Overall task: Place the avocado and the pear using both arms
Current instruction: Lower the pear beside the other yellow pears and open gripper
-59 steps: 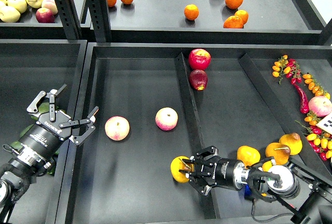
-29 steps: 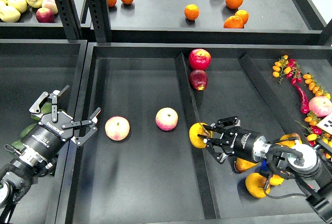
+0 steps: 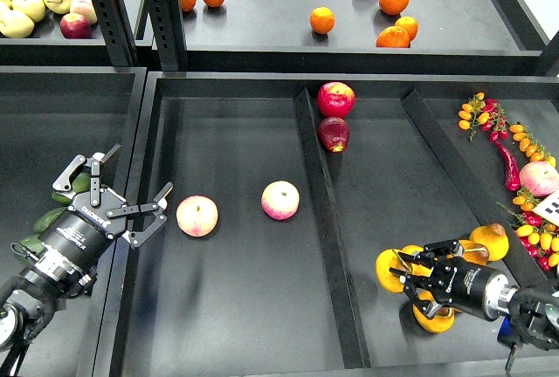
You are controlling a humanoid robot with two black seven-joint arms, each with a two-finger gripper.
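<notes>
Across the middle of the frame: a wide black tray (image 3: pixel 236 325), split by a slanted divider (image 3: pixel 325 229) into a left and a middle bay, with a back shelf (image 3: pixel 262 41) of oranges along the top. In the left bay, only two pink-cream fruits (image 3: pixel 197 216), side by side; two red apples (image 3: pixel 335 99) against the divider at the far end.

At lower left, the left gripper (image 3: pixel 113 192), hovering over the tray's left wall, fingers spread wide, nothing between them. Just behind it, outside the tray, dark green shapes, likely the avocado (image 3: pixel 77 183), though mostly hidden by the arm and hard to make out. Already set down, by the look of it.

At lower right, the right gripper (image 3: pixel 409 283), low over the middle bay, fingers set around the pear (image 3: pixel 389 270), seemingly gripping it; contact hard to confirm against the dark fingers. More yellow-orange pears (image 3: pixel 490 239) heaped just to the right.

Judged from this: pear in hand or nearly so, not yet set down at any target; avocado already in the tray at far left. Other pears already in the bay, so the task well along.
</notes>
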